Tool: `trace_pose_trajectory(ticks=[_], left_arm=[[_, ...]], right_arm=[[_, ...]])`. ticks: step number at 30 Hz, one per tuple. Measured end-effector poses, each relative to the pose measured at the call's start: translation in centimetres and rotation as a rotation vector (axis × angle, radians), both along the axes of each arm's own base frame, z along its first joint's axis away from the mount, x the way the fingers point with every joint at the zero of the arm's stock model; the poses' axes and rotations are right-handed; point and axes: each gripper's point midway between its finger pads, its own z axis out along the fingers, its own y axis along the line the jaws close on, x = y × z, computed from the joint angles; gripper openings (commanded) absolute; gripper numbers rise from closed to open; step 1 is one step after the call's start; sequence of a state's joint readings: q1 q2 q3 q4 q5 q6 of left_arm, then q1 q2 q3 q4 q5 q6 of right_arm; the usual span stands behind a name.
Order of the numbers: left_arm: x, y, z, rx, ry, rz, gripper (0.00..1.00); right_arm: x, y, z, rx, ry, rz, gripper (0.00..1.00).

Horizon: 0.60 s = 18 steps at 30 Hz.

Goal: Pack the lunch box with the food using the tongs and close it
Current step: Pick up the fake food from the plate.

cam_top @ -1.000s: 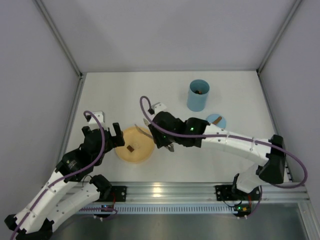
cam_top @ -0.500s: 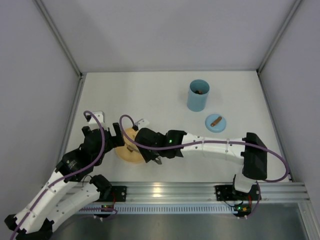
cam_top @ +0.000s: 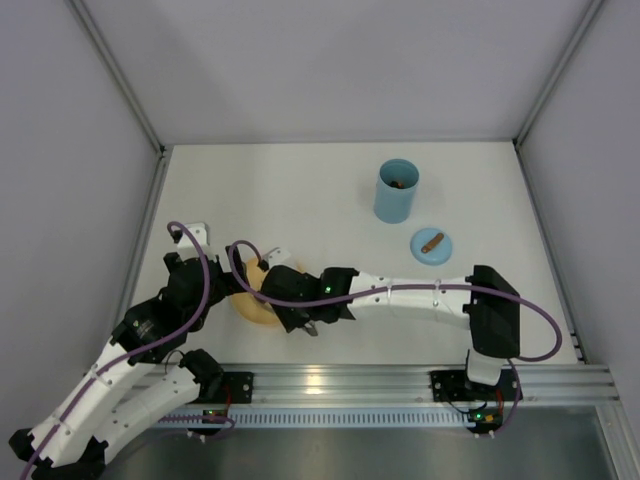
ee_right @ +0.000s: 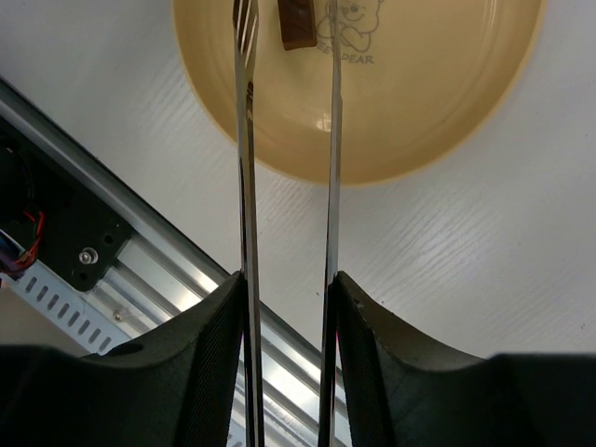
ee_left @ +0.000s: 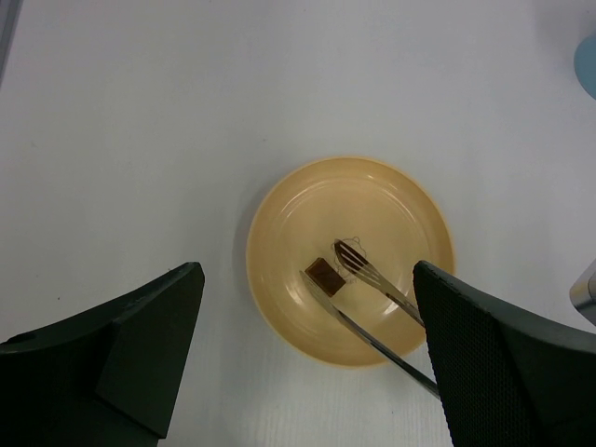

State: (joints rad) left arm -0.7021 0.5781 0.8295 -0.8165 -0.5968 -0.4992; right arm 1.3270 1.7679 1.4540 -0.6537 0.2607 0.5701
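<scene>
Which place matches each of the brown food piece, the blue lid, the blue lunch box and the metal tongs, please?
1. small brown rectangular food piece
2. round light blue lid
3. tall light blue cylindrical lunch box
4. thin silver metal tongs

A. in the right tool
B. upright at the far side
C. on the round yellow plate
D. flat on the white table

Pairs: 1-C, 2-D, 3-B, 4-A

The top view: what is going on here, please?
The right gripper holds the tongs, their tips over the yellow plate, one each side of a brown food piece. The left gripper hangs open above the plate, holding nothing. Farther back, the blue lunch box stands open, its lid on the table beside it.
</scene>
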Motion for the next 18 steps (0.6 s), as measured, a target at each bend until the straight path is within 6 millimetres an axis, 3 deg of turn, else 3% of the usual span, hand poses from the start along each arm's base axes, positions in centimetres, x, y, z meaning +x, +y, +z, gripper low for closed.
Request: trace_pose_trajectory(ticks=[18], left_arm=[[0.00,-0.01,0.01,-0.001,0.000,0.000,0.99]], right_arm=[[-0.47,0.21,-1.00,-0.022,0.005,0.004,0.24]])
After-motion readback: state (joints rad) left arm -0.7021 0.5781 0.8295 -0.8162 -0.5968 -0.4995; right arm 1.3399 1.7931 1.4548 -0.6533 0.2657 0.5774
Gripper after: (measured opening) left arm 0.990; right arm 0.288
